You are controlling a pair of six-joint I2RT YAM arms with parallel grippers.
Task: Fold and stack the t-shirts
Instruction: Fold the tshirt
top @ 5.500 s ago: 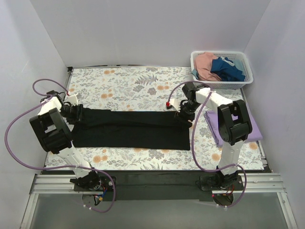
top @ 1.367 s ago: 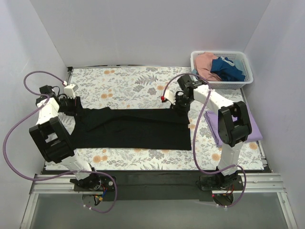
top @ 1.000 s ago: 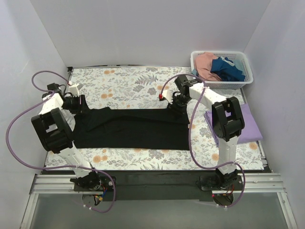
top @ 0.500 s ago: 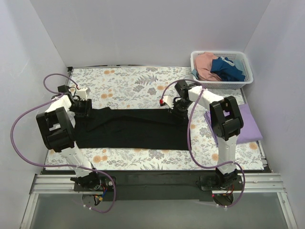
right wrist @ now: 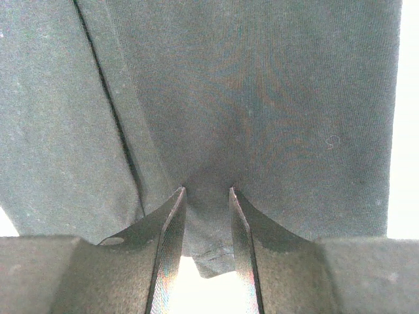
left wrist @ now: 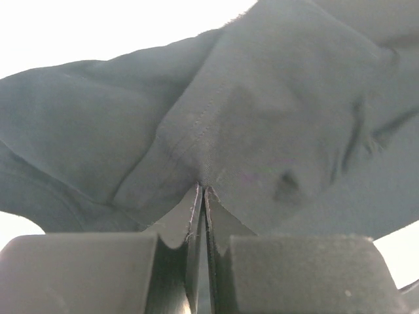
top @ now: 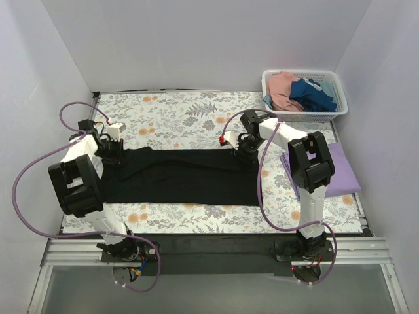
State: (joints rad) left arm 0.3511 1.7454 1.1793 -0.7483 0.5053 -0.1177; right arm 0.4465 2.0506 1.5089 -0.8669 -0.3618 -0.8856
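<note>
black shirt (top: 183, 176) lies flat on the table (top: 177, 118), folded into a long strip running left to right. left fingers (left wrist: 175, 226) are at its far-left corner, fully closed, pinching a seamed fold of the cloth. right fingers (right wrist: 168, 222) are at the far-right corner, partly open with a narrow gap, straddling the shirt's edge. cloth puckers at their tips but isn't clamped. purple shirt (top: 350, 176) lies folded flat on the table just right of the black one, partly behind the right arm (top: 314, 170). basket (top: 337, 84) sits at the table's far-right corner and holds a pink shirt (top: 283, 88) and a blue shirt (top: 313, 93), both bunched.
</note>
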